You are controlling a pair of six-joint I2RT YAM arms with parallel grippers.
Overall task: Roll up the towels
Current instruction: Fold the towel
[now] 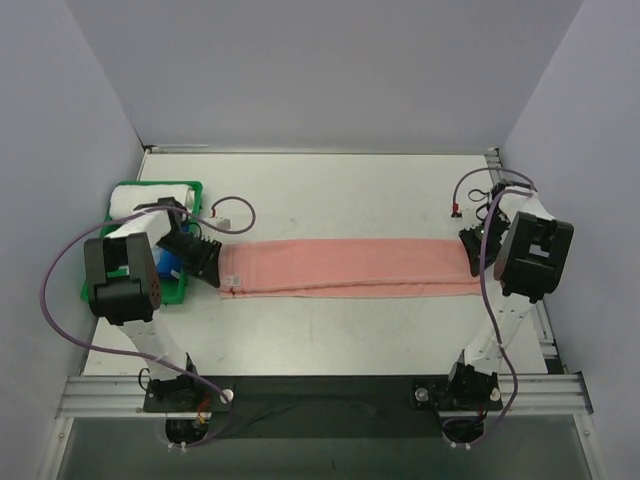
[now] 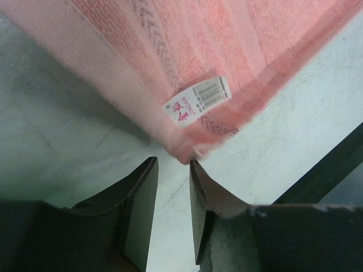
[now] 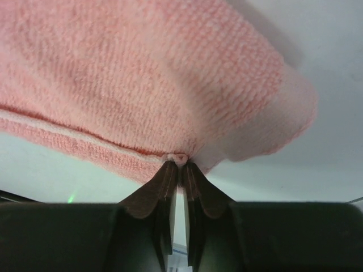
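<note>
The salmon pink towel (image 1: 350, 266) lies flat as a long strip across the table's middle. My left gripper (image 1: 212, 268) is at its left end, open. In the left wrist view the towel's corner (image 2: 181, 148) lies just past the tips of the left gripper (image 2: 172, 163), against the right finger, with nothing between the jaws. A white label (image 2: 197, 102) is sewn near that corner. My right gripper (image 1: 472, 258) is at the right end, and in the right wrist view the right gripper (image 3: 180, 164) is shut on a pinch of the towel's edge (image 3: 142, 90). A blue patch (image 1: 170, 268), perhaps the other towel, shows under my left arm.
A green basket (image 1: 197, 190) stands at the far left, partly under my left arm, with a pale rolled cloth (image 1: 135, 200) in its far end. Grey walls close in the table's left, back and right. A rail with cables (image 1: 495, 185) runs along the right edge.
</note>
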